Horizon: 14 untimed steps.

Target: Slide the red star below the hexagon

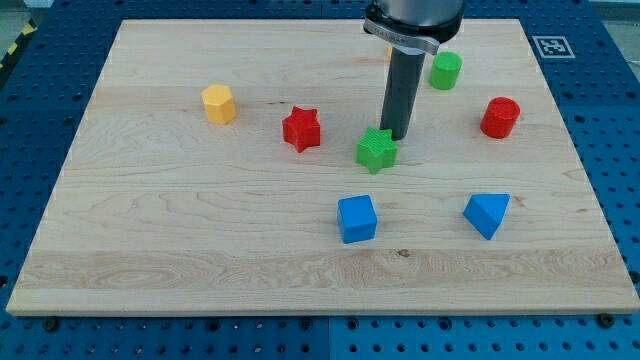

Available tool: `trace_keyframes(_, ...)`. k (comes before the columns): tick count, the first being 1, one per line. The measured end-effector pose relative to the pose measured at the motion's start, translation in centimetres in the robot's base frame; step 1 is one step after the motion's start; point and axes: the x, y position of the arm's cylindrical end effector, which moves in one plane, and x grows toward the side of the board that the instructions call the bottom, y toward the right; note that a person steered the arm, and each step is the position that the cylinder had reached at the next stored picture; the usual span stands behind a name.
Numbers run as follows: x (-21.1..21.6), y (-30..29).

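The red star [301,129] lies on the wooden board [150,230], left of centre. The yellow hexagon [218,103] lies to the star's upper left, well apart from it. My tip [391,134] stands at the upper right edge of a green star [377,150], touching or nearly touching it. The tip is to the right of the red star, with the green star's width between them.
A blue cube [357,219] sits below the green star. A blue triangular block [487,214] lies at the lower right. A red cylinder [500,117] and a green cylinder [445,70] sit at the upper right. An orange block is mostly hidden behind the rod.
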Motion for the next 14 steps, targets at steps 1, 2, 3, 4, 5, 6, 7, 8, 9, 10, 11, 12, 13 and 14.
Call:
trace_keyframes(1, 0.0, 0.0)
trace_keyframes(2, 1.5, 0.3)
trace_keyframes(3, 1.8, -0.8)
trace_keyframes(4, 1.7, -4.8)
trace_keyframes(5, 1.7, -8.4)
trace_keyframes(6, 0.3, -9.9)
trace_keyframes(7, -1.8, -11.1)
trace_keyframes(8, -2.2, -13.7)
trace_keyframes(9, -2.2, -17.3)
trace_keyframes(10, -3.2, -20.0)
trace_keyframes(11, -3.2, -20.4)
trace_keyframes(12, -3.2, -20.6)
trace_keyframes(13, -1.7, -21.5)
trace_keyframes(14, -0.3, -21.2)
